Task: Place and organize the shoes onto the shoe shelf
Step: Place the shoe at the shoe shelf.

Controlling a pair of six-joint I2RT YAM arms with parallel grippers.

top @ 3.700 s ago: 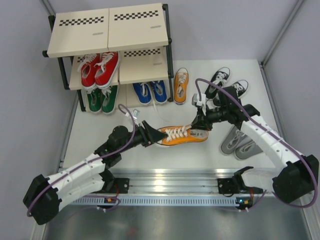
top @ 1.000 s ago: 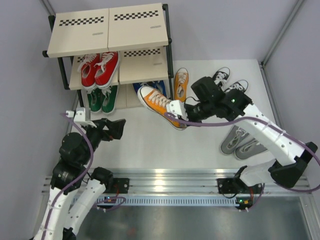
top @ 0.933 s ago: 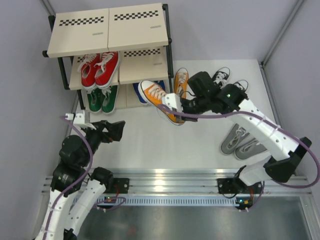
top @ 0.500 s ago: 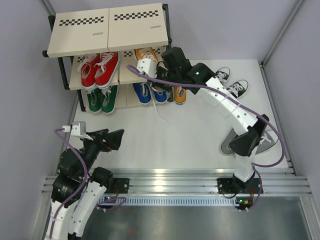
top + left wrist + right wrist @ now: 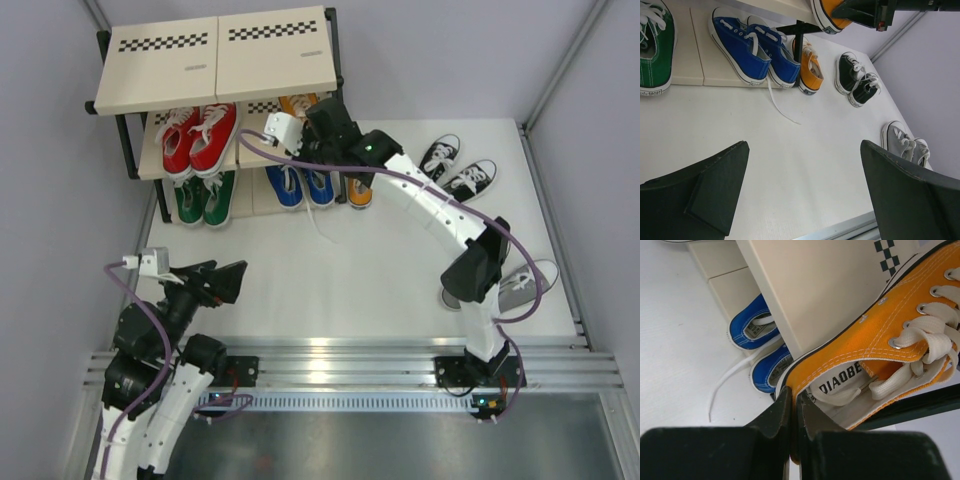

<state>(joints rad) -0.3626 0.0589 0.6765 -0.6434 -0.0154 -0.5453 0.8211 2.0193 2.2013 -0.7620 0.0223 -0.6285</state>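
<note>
The shoe shelf (image 5: 215, 60) stands at the back left. A red pair (image 5: 200, 135) sits on its middle tier, with a green pair (image 5: 205, 198) and a blue pair (image 5: 300, 185) on the bottom tier. My right gripper (image 5: 795, 397) is shut on the heel wall of an orange shoe (image 5: 890, 325), holding it over the right half of the middle board (image 5: 820, 285). The other orange shoe (image 5: 810, 70) lies on the table beside the shelf's right post. My left gripper (image 5: 804, 150) is open and holds nothing, at the near left.
A black pair (image 5: 455, 168) stands at the back right of the table. A grey pair (image 5: 515, 285) lies at the right, partly behind my right arm. A loose white lace (image 5: 782, 107) trails from the blue shoes onto the table. Grey walls close in both sides.
My right arm has swung up and left, carrying the orange shoe from over the middle of the table onto the middle tier's right half. The left arm has drawn away to the left and up.
</note>
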